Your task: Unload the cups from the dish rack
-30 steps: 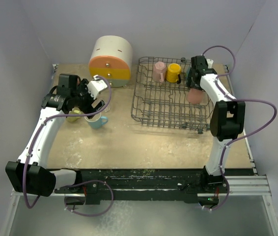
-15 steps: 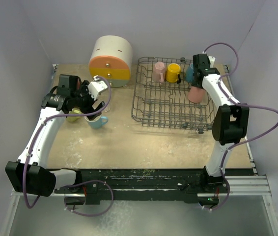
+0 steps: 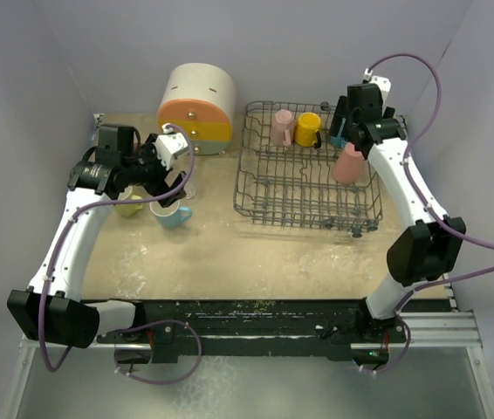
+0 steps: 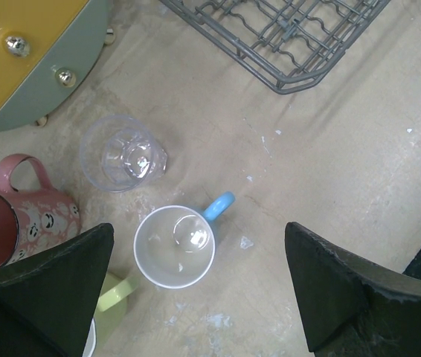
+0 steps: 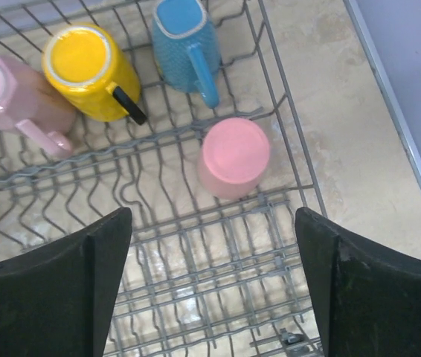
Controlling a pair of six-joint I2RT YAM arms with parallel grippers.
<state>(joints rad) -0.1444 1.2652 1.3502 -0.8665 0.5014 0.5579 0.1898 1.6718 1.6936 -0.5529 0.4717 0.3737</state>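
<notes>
**Four cups in the rack, four out on the surface**

Under the right gripper (image 5: 212, 216) lies the dark grey wire dish rack (image 5: 195, 260). A salmon tumbler (image 5: 233, 156) sits bottom up just ahead of it. Farther ahead are a yellow mug (image 5: 91, 71), a blue mug (image 5: 184, 44) and a pink mug (image 5: 10, 93), bases showing.

Below the left gripper (image 4: 198, 230), a light blue mug (image 4: 177, 245) stands upright on the surface (image 4: 329, 149). Beyond it is a clear glass (image 4: 121, 152). A pink patterned mug (image 4: 17, 216) stands off to one side, and a pale green mug (image 4: 114, 297) is partly hidden.

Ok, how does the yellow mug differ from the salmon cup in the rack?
The yellow mug has a dark handle; the salmon cup shows none. The yellow mug stands at the far edge of the rack; the salmon cup sits a row nearer. Both are inside the rack.
</notes>
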